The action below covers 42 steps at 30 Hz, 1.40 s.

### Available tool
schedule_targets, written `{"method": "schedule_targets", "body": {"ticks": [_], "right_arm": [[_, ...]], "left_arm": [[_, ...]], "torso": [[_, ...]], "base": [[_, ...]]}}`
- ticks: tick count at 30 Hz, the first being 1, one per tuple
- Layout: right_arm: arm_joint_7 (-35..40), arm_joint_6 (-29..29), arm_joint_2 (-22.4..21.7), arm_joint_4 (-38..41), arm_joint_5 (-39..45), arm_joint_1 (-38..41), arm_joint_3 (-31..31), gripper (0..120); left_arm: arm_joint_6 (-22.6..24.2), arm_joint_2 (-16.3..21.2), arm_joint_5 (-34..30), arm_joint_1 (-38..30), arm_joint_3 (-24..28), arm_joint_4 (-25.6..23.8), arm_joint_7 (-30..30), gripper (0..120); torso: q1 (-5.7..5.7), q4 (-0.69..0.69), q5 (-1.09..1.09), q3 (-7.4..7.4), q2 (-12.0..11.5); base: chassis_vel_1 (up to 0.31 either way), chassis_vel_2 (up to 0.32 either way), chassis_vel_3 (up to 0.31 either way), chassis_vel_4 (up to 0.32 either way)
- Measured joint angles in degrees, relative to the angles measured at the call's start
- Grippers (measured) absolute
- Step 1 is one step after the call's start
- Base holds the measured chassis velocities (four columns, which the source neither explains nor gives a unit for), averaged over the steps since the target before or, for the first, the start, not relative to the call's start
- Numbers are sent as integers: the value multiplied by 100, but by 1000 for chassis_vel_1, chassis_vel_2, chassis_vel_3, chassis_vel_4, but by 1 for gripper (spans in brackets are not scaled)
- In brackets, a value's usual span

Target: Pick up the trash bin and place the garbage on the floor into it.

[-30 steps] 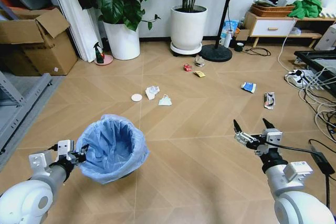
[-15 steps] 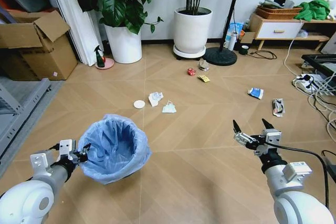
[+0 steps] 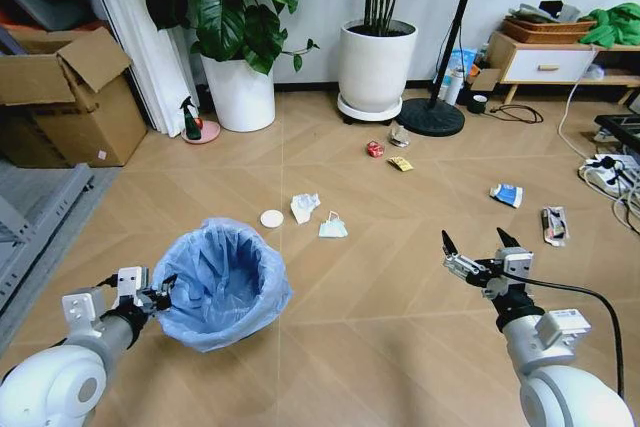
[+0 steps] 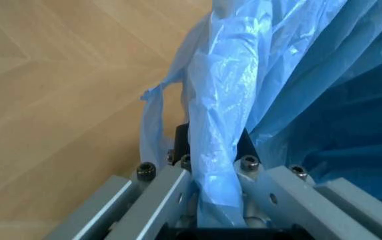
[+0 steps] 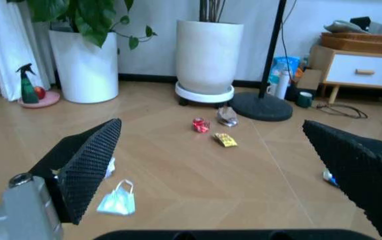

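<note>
The trash bin (image 3: 220, 282), dark with a crinkled light-blue bag over its rim, hangs at the lower left. My left gripper (image 3: 158, 294) is shut on the bin's rim, pinching the bag (image 4: 218, 150). My right gripper (image 3: 480, 247) is open and holds nothing. The garbage lies ahead on the floor: a white disc (image 3: 271, 218), a crumpled tissue (image 3: 304, 206), a pale mask-like piece (image 3: 333, 227), a red can (image 3: 375, 149), a yellow wrapper (image 3: 401, 163), brown paper (image 3: 399, 134) and two packets (image 3: 507, 194). Between the right gripper's (image 5: 211, 125) fingers I see the can (image 5: 200, 125) and wrapper (image 5: 225, 140).
Two white plant pots (image 3: 240, 92) (image 3: 376, 65) and a fan base (image 3: 432, 117) stand along the far wall. A green spray bottle (image 3: 190, 117) and a cardboard box (image 3: 60, 97) are at the left. Cables and a power strip (image 3: 610, 172) lie at the right.
The whole head picture has shifted: litter and pots now sit lower and further right, so the camera has moved. Both grippers keep their poses, the left still holding the bin.
</note>
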Motion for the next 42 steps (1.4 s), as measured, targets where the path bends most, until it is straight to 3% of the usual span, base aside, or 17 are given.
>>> {"method": "schedule_targets", "body": {"ticks": [42], "right_arm": [[16, -18, 20, -289, -35, 82, -42, 100]], "left_arm": [[0, -91, 241, 6, 13, 132, 281, 0]], "torso": [[1, 2, 3, 1, 0]], "base": [[-85, 271, 82, -273]]}}
